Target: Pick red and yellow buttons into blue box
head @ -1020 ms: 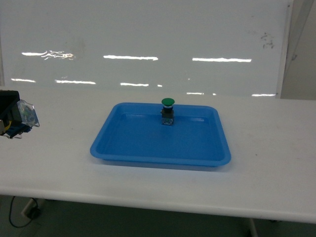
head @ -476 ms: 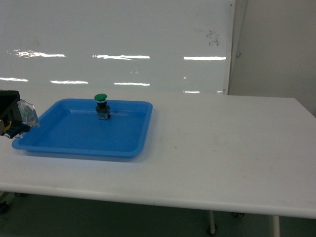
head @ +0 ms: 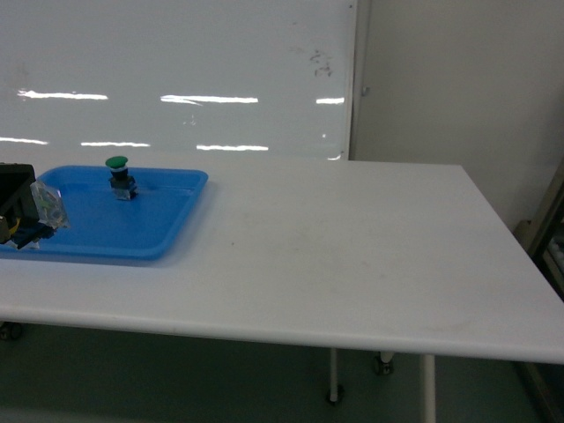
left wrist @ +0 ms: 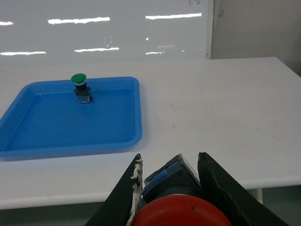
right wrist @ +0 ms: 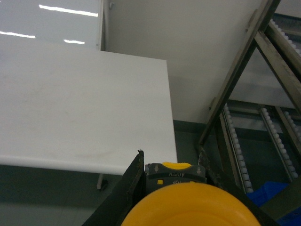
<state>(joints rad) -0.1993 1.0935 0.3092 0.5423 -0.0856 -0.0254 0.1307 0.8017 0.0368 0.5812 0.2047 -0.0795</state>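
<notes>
The left gripper (left wrist: 169,181) is closed on the red button (left wrist: 178,213), whose red cap fills the bottom edge of the left wrist view with its blue-and-clear body clamped between the two dark fingers (left wrist: 218,188). The right gripper (right wrist: 170,172) is likewise closed on the yellow button (right wrist: 188,206), the yellow cap facing the camera and the dark body wedged between the fingers. In the right wrist view this gripper hangs beyond the near right corner of the white table (right wrist: 75,99), above the floor, with a metal roller rack (right wrist: 254,117) to the right and a blue plastic edge (right wrist: 270,193) low at the right margin; whether that is the blue box cannot be determined. Farther out, a shallow blue tray (left wrist: 28,141) rests on the left part of the table. A green button (left wrist: 80,87) stands upright near the tray's far edge. A whiteboard (head: 176,79) closes the scene behind the table.
</notes>
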